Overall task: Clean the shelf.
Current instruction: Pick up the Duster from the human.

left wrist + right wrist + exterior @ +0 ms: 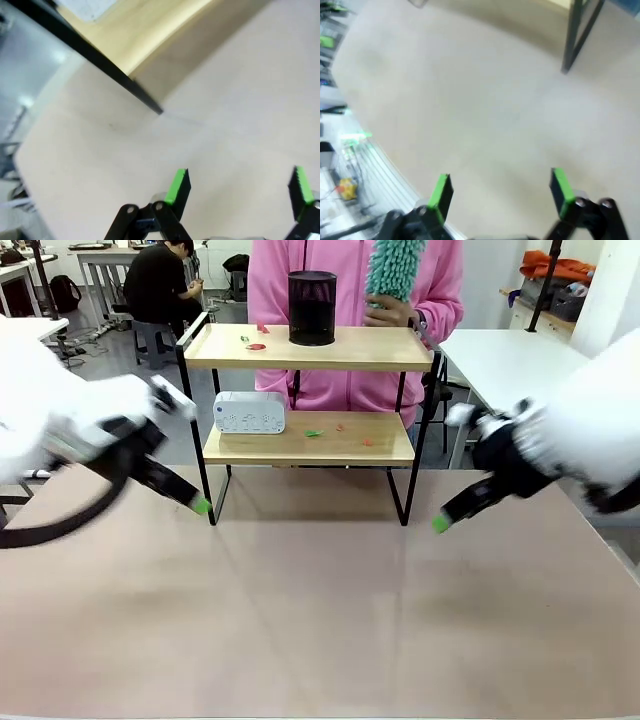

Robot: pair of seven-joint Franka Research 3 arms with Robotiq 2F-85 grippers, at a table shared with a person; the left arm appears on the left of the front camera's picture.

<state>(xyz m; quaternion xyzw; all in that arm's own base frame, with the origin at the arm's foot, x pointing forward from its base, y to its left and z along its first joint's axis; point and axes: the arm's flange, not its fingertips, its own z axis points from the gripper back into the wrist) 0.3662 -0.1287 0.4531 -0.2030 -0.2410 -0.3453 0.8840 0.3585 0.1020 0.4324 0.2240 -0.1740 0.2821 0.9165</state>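
Tbl (470, 100) — shelf (571, 40) leg top cut off

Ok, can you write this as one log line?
left gripper open, empty | right gripper open, empty | shelf has scraps | person holds duster

open table (320, 620) before shelf (350, 348); black cylinder (312, 308), white box (250, 412) on it
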